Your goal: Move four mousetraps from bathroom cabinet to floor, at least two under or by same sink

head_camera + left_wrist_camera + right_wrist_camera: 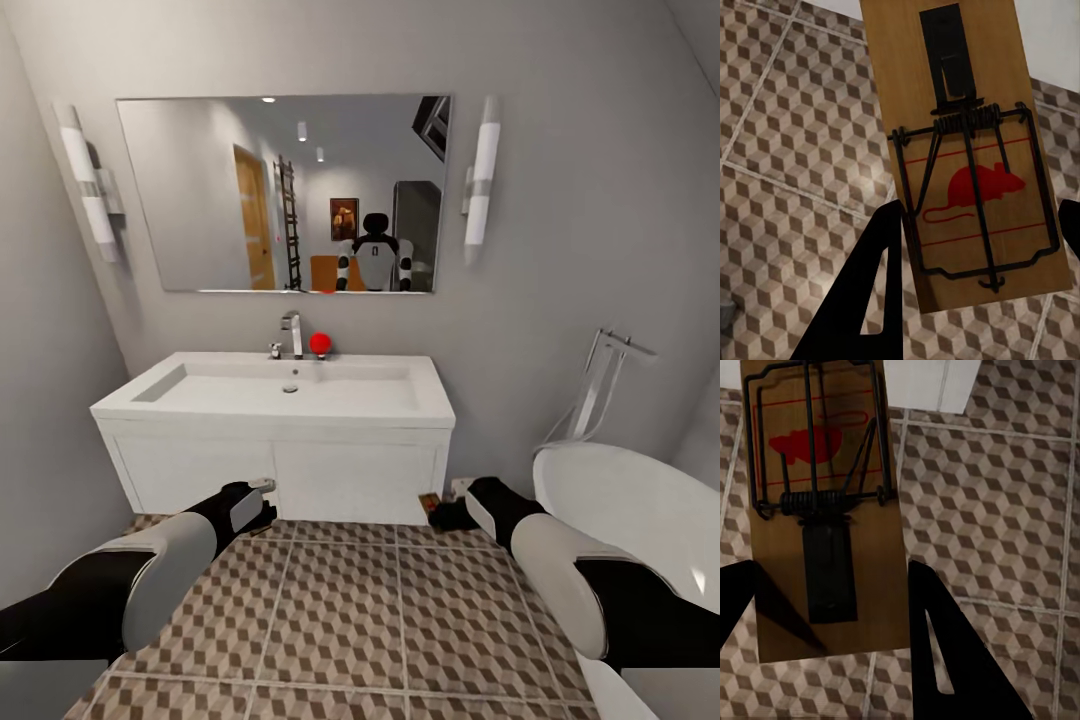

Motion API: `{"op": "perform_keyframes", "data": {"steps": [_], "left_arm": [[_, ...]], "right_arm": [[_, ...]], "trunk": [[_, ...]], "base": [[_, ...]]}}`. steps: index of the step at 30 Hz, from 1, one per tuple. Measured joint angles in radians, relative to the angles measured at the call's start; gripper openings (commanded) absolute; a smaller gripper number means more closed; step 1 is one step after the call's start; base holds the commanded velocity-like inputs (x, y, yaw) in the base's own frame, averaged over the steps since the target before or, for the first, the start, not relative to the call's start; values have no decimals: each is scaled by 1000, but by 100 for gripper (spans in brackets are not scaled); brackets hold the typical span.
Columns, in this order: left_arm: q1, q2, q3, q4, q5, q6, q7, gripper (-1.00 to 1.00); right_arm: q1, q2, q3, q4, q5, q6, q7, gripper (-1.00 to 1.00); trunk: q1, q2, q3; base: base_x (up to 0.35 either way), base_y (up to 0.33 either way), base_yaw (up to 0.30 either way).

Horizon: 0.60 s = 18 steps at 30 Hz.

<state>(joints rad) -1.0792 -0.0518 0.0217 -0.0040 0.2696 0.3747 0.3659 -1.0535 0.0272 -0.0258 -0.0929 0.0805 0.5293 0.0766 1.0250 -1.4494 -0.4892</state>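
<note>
A home bathroom: white sink [290,395] under a mirror [285,190], probably a bathtub [640,520], cube-patterned tile floor [340,620].

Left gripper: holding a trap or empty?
Holding. In the left wrist view a mousetrap sits clamped between the left gripper fingers, held above the bathroom floor, not yet set down.

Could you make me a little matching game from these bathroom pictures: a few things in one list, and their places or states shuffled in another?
Things:
1. small red ball
2. white oval bathtub
3. flat brown wooden mousetrap with a red mouse print
4. wide wall mirror

Places or states:
A. held between the left gripper's fingers
B. above the white rectangular sink
C. beside the chrome tap
D. at the robot's right

Pairs: 1-C, 2-D, 3-A, 4-B
</note>
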Motion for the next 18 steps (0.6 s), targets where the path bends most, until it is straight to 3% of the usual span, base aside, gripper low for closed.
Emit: {"op": "perform_keyframes", "data": {"steps": [8, 18], "left_arm": [[0, -1, 0, 0, -2, -1, 1, -100], [0, -2, 0, 0, -3, -1, -1, -100]], "right_arm": [[0, 0, 0, 29, 0, -6, 0, -100], [0, 0, 1, 32, 1, -6, 1, -100]], "trunk": [[0, 0, 0], [0, 0, 0]], "base": [[13, 0, 0], [135, 0, 0]]}}
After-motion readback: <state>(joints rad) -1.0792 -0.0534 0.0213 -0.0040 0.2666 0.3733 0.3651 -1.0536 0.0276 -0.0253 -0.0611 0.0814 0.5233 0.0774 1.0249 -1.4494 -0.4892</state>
